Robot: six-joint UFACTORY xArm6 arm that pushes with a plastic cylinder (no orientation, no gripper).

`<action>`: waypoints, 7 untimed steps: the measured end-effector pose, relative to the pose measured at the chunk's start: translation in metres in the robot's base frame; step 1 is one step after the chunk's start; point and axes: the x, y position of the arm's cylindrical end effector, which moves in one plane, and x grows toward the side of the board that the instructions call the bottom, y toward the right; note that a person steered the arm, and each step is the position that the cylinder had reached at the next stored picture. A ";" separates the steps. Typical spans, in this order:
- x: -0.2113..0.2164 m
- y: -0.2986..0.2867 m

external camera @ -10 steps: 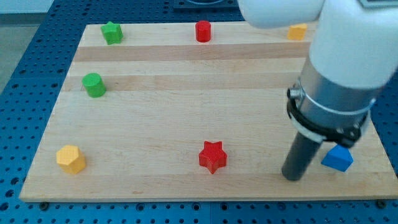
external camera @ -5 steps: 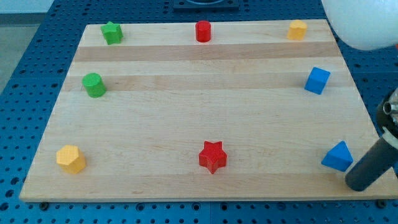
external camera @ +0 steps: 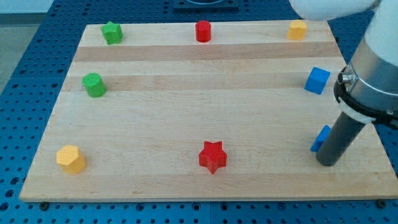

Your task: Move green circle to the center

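Note:
The green circle (external camera: 94,84) is a short green cylinder near the board's left edge, in the upper half of the view. My tip (external camera: 328,162) is at the view's lower right, far from the green circle. The rod stands right in front of a blue triangle block (external camera: 321,137) and hides most of it. I cannot tell whether the tip touches it.
A green star (external camera: 112,32), a red cylinder (external camera: 203,30) and an orange block (external camera: 297,28) line the top edge. A blue cube (external camera: 317,80) sits at the right. A red star (external camera: 212,156) and a yellow hexagon (external camera: 70,159) sit near the bottom edge.
My tip swung from the lower right out toward the board's right edge, then back left. The blue triangle has shifted left and up. The green circle has not moved.

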 end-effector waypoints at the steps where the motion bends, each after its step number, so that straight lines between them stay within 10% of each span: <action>1: -0.003 0.010; 7: -0.067 -0.009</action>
